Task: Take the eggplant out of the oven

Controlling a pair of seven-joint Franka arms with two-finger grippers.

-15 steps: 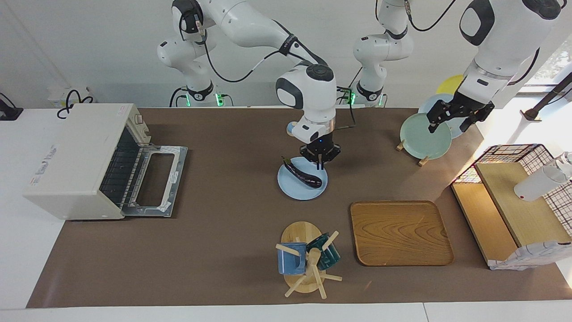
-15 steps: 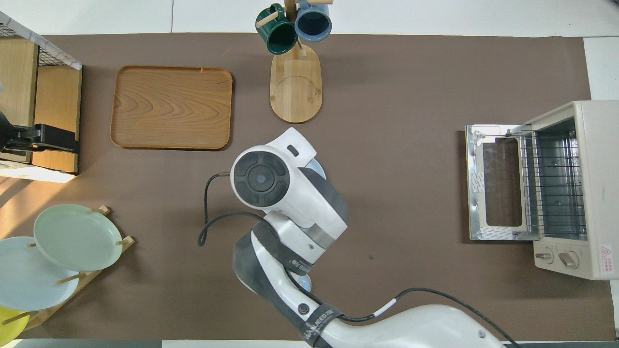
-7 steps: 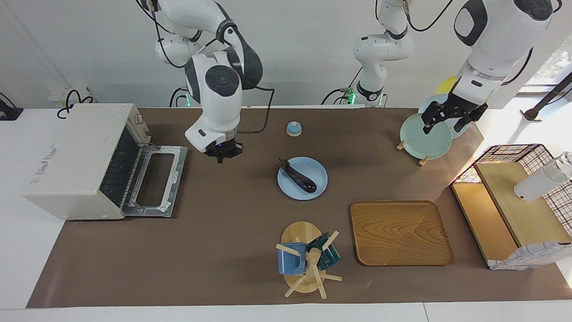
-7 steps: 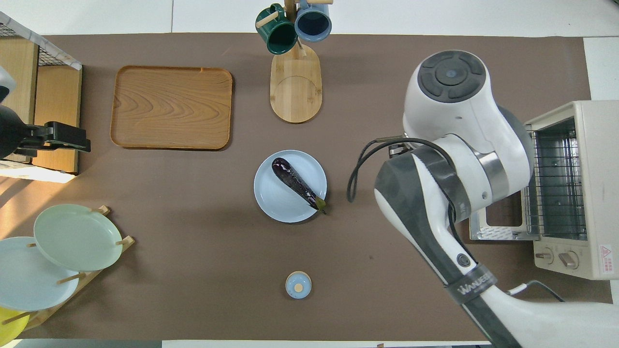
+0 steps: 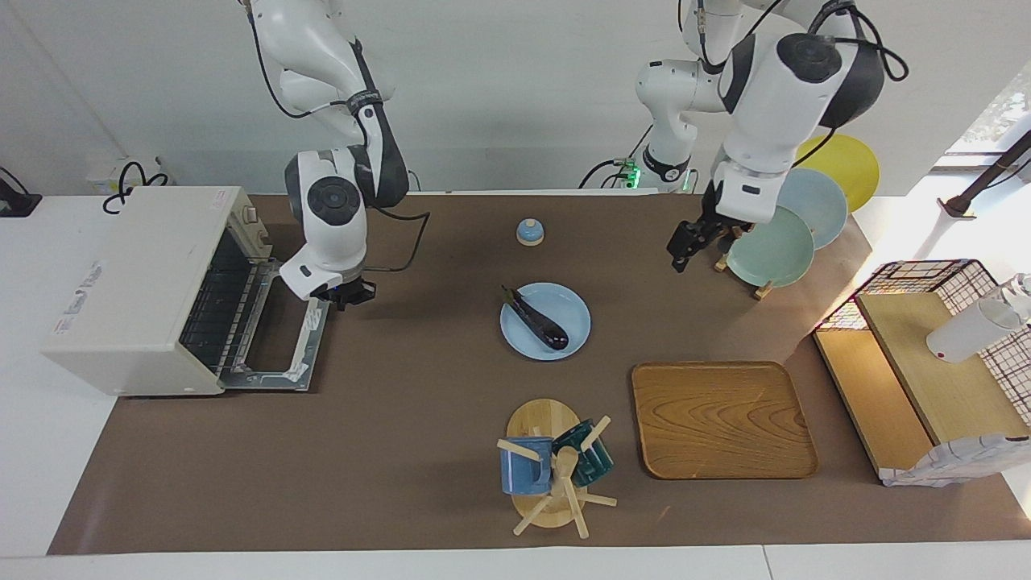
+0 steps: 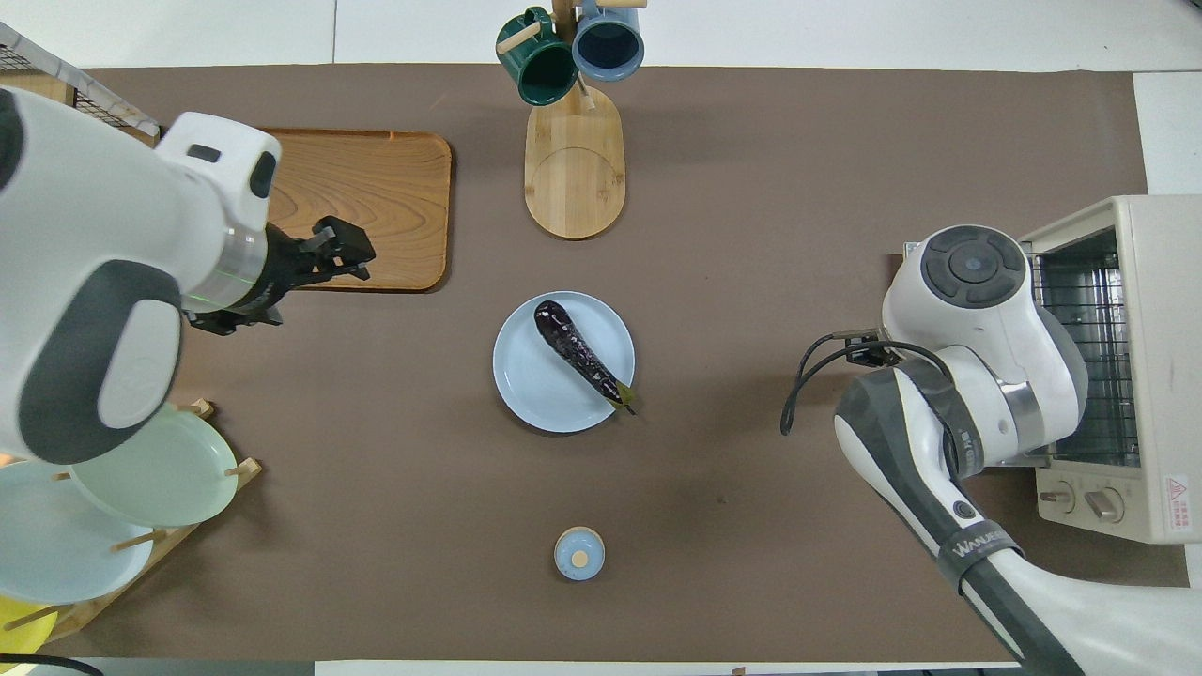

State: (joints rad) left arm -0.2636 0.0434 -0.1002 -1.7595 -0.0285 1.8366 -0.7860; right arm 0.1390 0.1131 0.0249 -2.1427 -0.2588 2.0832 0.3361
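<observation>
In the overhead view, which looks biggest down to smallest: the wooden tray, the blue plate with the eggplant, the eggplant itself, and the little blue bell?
1. Wooden tray, though an arm hides part of it
2. Blue plate
3. Eggplant
4. Little blue bell

All lie on the table, so the order is fair.

Eggplant (image 5: 538, 319) on plate (image 5: 573, 309), mid-table; oven (image 5: 137, 286) at right arm's end.

A glossy eggplant (image 5: 538, 316) lies on a smooth glazed plate (image 5: 573, 310), near a grained wood tray (image 5: 722, 420), on the desk's matt brown cover (image 5: 403, 419).
</observation>
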